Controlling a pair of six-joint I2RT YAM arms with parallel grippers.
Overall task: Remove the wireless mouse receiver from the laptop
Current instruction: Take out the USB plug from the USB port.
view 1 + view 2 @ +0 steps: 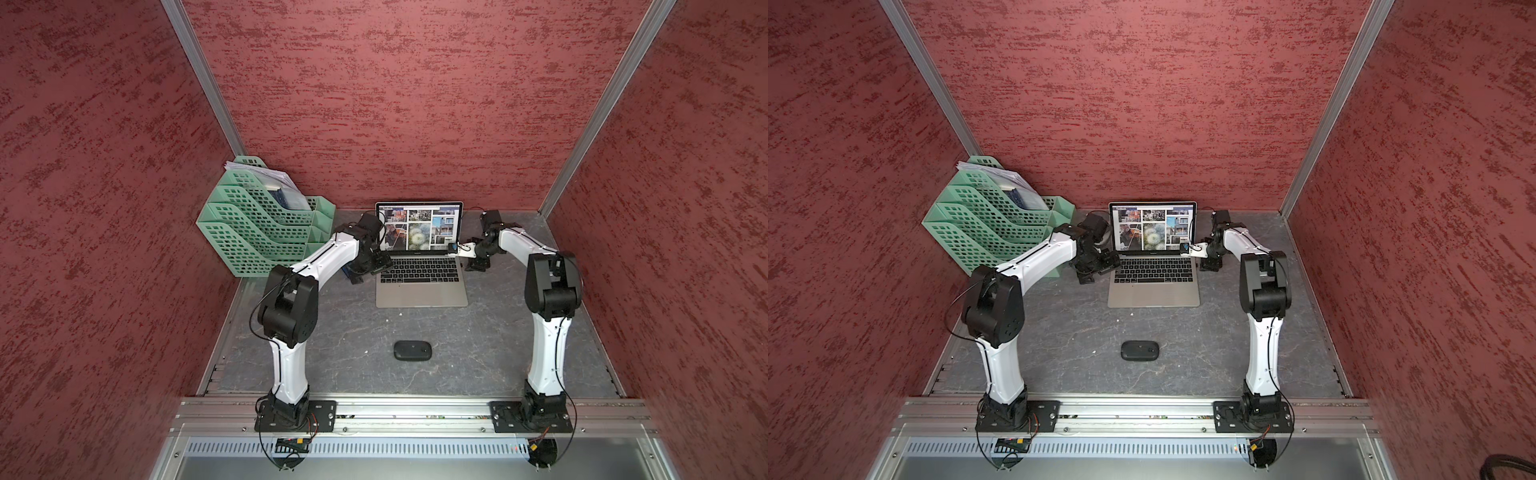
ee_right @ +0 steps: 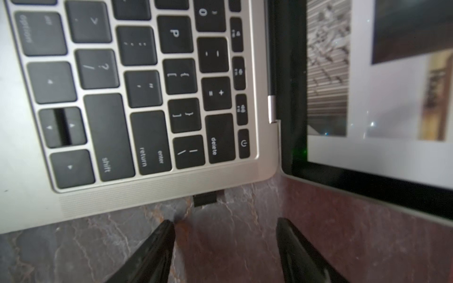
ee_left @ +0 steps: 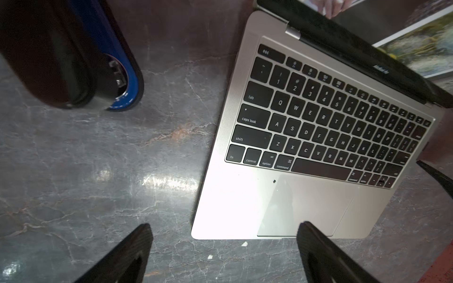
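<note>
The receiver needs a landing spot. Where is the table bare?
Bare table lies between the laptop and the mouse, and either side of the mouse. Crowded: left gripper between file tray and laptop; right gripper by the receiver.

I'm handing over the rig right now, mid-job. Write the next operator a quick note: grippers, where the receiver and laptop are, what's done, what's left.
Left gripper: open, empty, over the laptop's left edge.
Right gripper: open, empty, fingers just short of the wireless mouse receiver.
Receiver: plugged into the laptop's right edge near the hinge.
Done: approach.
Left: close on it, pull it straight out.
</note>
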